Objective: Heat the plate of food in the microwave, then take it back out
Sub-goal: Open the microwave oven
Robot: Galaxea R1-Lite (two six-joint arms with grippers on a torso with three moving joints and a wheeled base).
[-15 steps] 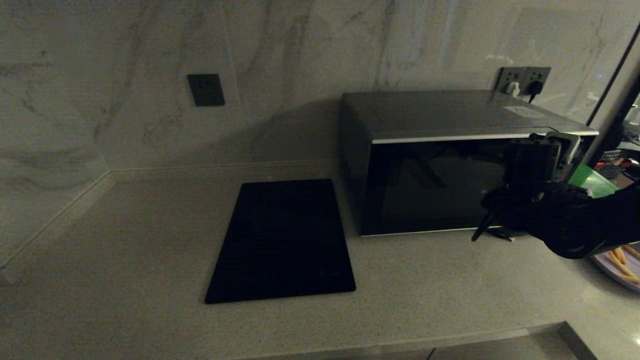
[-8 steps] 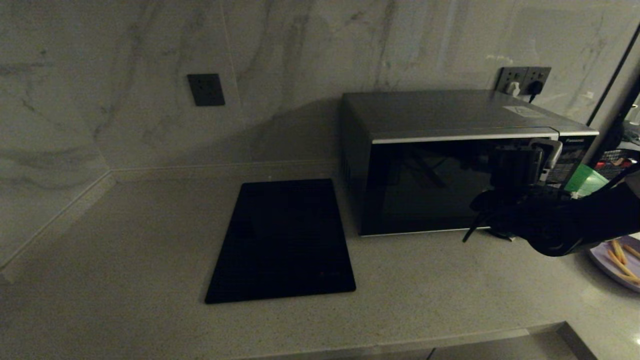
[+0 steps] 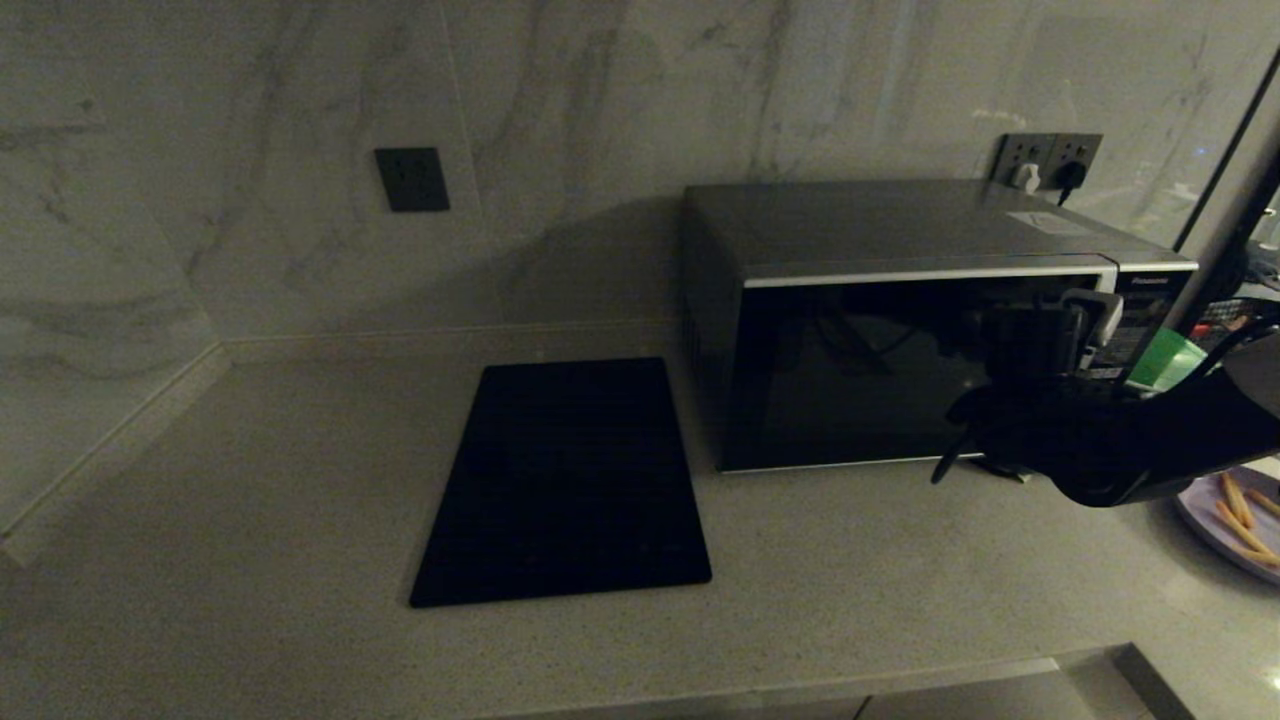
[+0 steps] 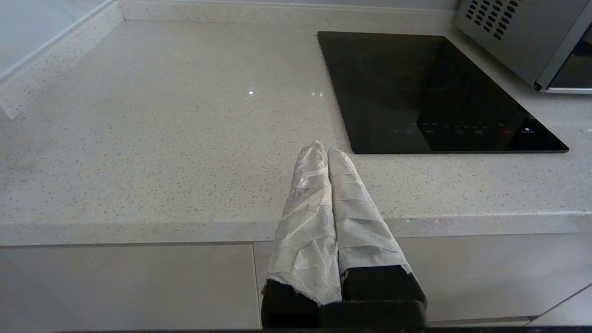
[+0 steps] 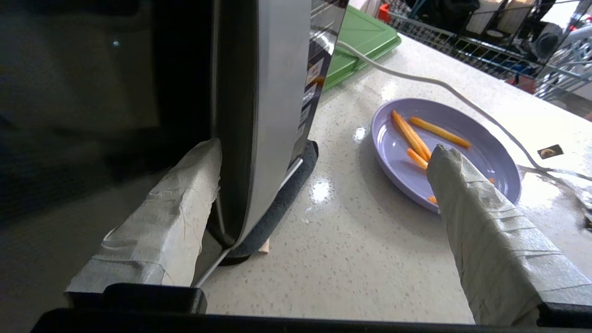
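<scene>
Silver-grey microwave [image 3: 900,320]: standing on the speckled table [image 3: 300,500], door looking closed in the head view. Right claw [image 5: 323,166]: hovering at the door's handle strip [image 5: 273,115], fingers spread wide, one taped finger [image 5: 171,217] lying against the dark glass side, the other [image 5: 481,222] out over the plate. Plate of food [image 5: 481,152]: sitting on the table just right of the microwave, beside a green board [image 5: 360,41]. Left claw [image 4: 327,152]: idling over the table edge near the black cooktop [image 4: 430,92], fingers pressed together.

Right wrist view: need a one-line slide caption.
Open right gripper straddles the microwave door's handle edge, one finger against the glass; plate of food waits on the counter beside it.
</scene>
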